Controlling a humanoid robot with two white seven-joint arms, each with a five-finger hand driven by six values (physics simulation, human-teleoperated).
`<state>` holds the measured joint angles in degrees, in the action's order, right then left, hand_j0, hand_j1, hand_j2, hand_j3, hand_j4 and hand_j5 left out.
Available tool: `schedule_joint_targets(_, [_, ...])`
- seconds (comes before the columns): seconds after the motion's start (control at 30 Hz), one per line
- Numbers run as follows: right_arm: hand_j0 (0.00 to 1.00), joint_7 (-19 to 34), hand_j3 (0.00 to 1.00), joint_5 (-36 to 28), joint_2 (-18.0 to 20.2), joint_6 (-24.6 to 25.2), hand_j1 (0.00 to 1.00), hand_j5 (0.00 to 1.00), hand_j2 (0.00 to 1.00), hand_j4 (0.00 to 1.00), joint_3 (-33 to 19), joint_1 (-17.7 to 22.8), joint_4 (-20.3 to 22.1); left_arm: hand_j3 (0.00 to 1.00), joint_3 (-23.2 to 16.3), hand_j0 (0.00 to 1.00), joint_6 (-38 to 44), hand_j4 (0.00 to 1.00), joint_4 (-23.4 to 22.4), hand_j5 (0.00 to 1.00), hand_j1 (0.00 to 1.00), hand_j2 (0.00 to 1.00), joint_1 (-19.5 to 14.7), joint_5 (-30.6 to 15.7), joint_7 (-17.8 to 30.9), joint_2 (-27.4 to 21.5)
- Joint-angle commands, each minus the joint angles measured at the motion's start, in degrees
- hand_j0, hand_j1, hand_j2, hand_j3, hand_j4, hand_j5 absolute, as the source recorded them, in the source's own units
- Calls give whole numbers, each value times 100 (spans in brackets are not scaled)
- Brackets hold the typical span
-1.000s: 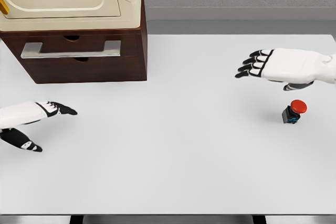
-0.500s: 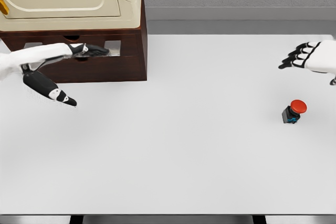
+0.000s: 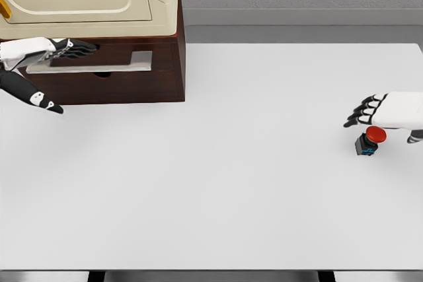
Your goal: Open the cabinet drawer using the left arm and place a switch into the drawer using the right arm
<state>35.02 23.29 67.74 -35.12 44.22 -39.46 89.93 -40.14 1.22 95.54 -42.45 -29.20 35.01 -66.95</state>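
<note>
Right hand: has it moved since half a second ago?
Yes. The right hand has dropped from the table's far right corner toward the switch and now hovers just above its red cap, fingers spread, not grasping.

White shells, black fingers

The left robot hand (image 3: 41, 54), at the upper left of the frame, has a glossy white back and forearm shell, black fingers with small white patches at the knuckles, and a long black thumb bearing a white mark near its tip. The right robot hand (image 3: 383, 111), at the right edge, shows the same white casing, its black fingers edged with white segments.
</note>
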Motion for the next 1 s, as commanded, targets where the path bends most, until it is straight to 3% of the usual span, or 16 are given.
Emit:
schedule_joint_targets(0.0, [100,-2,100,-18,-24,12,100,100,100,100,17,0,-2,100,6,100,273,100,-79,100,100,100,0,257,-1,218])
schedule_joint_targets(0.4, [100,-2,100,-9,-121,12,100,100,100,100,122,0,-160,100,-11,100,326,100,-449,100,100,100,9,485,-1,631])
schedule_joint_targets(0.83, [100,-2,100,9,-121,12,100,100,100,100,219,61,-204,100,-38,100,-174,100,-290,100,100,100,167,477,-1,403])
schedule_joint_targets(0.97, [100,-2,100,9,-156,12,100,100,100,100,210,44,-380,100,-38,100,-219,100,-36,100,100,100,246,468,-1,270])
